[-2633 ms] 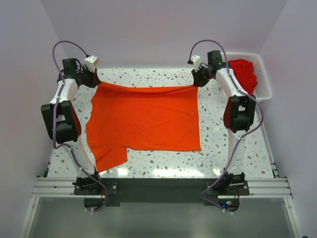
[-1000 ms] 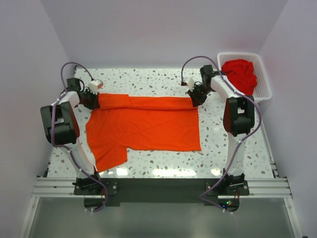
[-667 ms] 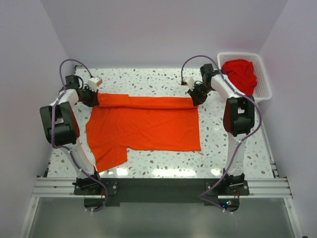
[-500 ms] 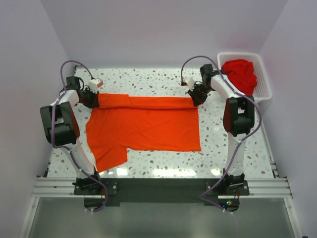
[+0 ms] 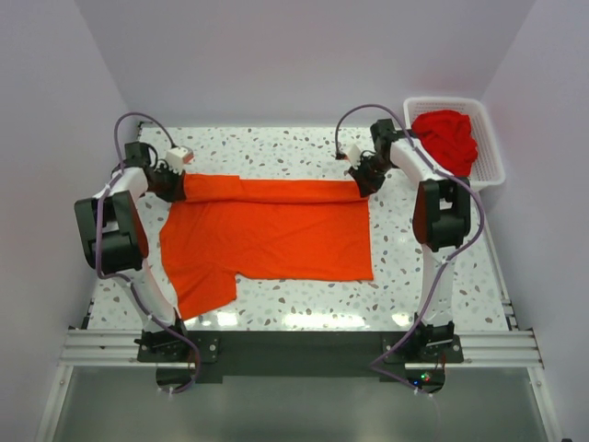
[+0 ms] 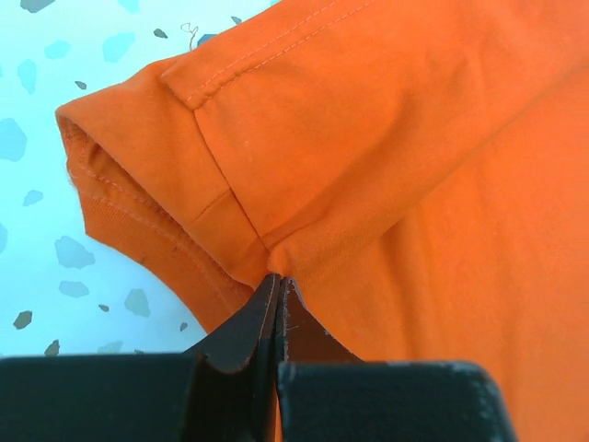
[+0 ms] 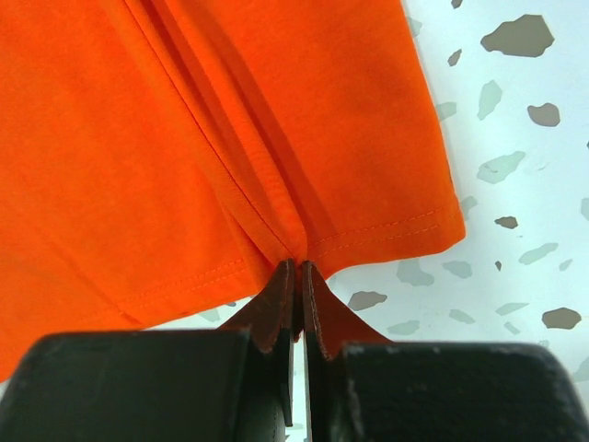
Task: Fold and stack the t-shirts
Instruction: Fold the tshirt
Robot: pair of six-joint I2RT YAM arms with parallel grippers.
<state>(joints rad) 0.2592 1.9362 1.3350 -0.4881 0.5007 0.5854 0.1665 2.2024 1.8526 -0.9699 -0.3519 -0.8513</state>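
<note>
A bright orange-red t-shirt (image 5: pixel 271 232) lies spread on the speckled table, its far edge turned over toward me in a narrow band. My left gripper (image 5: pixel 180 187) is shut on the band's left corner, where the folded sleeve hem (image 6: pixel 175 175) bunches at the fingertips. The cloth fills the left wrist view as the orange-red t-shirt (image 6: pixel 414 166). My right gripper (image 5: pixel 361 187) is shut on the band's right corner; the orange-red t-shirt (image 7: pixel 184 129) there shows two hemmed layers pinched together. Deeper red t-shirts (image 5: pixel 448 136) sit heaped in the basket.
A white lattice basket (image 5: pixel 493 147) stands at the table's back right corner. One sleeve (image 5: pixel 201 285) of the spread shirt sticks out toward the front left. The metal rail (image 5: pixel 294 345) with both arm bases runs along the near edge.
Since the earliest frame both grippers have carried the shirt's far edge toward me, turning it over into a band. Over the last second they have barely moved.
</note>
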